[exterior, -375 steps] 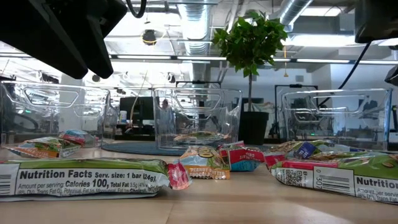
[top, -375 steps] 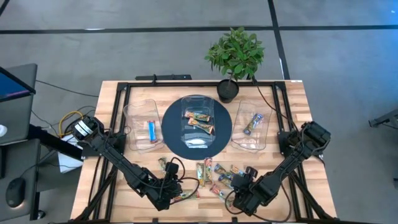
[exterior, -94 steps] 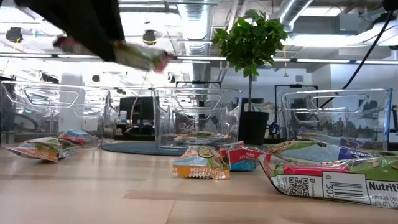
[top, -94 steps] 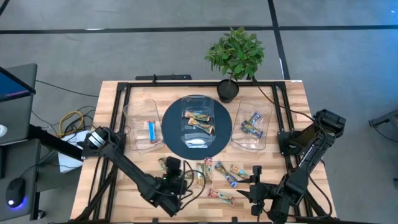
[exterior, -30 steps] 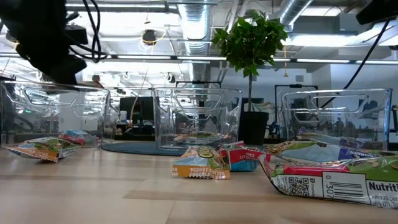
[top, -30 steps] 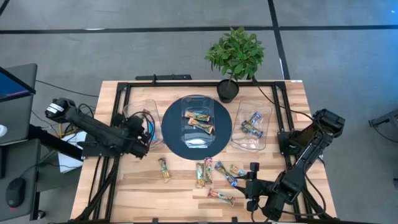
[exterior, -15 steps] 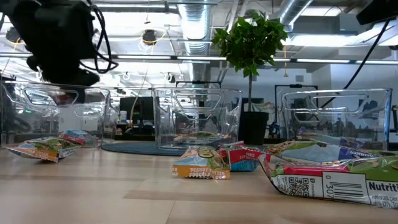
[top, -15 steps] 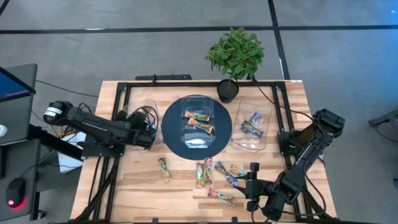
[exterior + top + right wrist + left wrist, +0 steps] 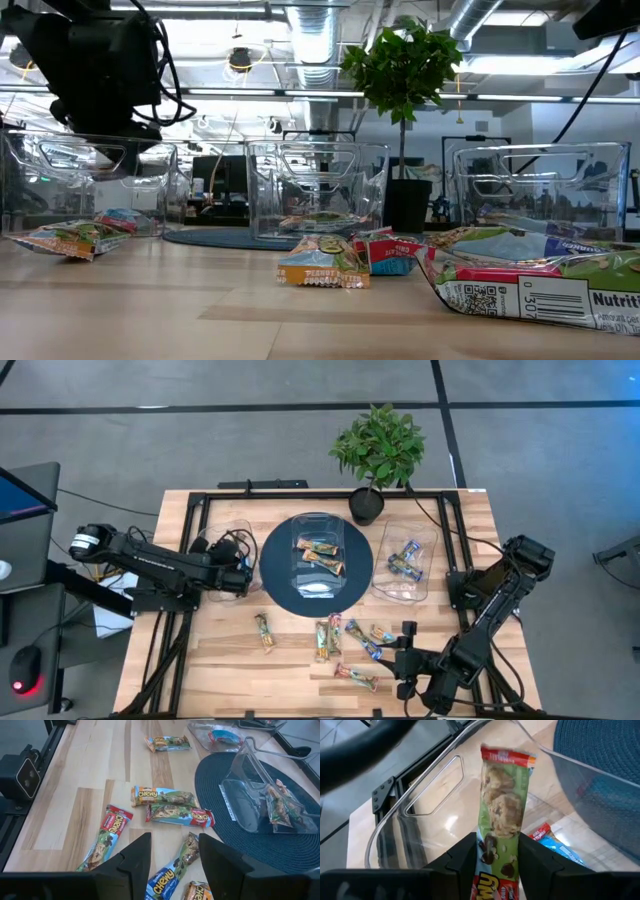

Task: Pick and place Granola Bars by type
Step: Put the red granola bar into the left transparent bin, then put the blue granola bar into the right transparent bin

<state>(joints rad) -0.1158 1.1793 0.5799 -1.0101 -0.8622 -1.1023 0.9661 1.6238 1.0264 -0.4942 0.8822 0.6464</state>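
Observation:
My left gripper (image 9: 240, 575) is over the clear left tub (image 9: 212, 595), shut on a green granola bar with red ends (image 9: 502, 805). A blue bar (image 9: 551, 841) lies in that tub. The middle tub (image 9: 318, 588) holds orange/brown bars, and the right tub (image 9: 428, 565) holds blue ones. Several loose bars lie flat on the wood near the front, among them one at the left (image 9: 263, 630) and one nearest the front edge (image 9: 356, 677). My right gripper (image 9: 405, 660) is open and empty just right of them; it also shows in its wrist view (image 9: 172, 865). My left gripper pinches the green bar between its two fingers (image 9: 465, 857), on the bar's long edges in its lower half (image 9: 496, 851). The bar lies along the fingers and sticks out past them, its free red end (image 9: 507, 756) ahead. It is lowered into the left tub.
The middle tub stands on a dark round mat (image 9: 275, 575). A potted plant (image 9: 378, 450) stands at the far edge. A black frame (image 9: 190, 510) runs around the table. Bare wood lies at the front left (image 9: 200, 660).
My left gripper has gone a long way toward the table's far edge and a little left, to the left tub, still shut on the green bar, which is now down in the tub.

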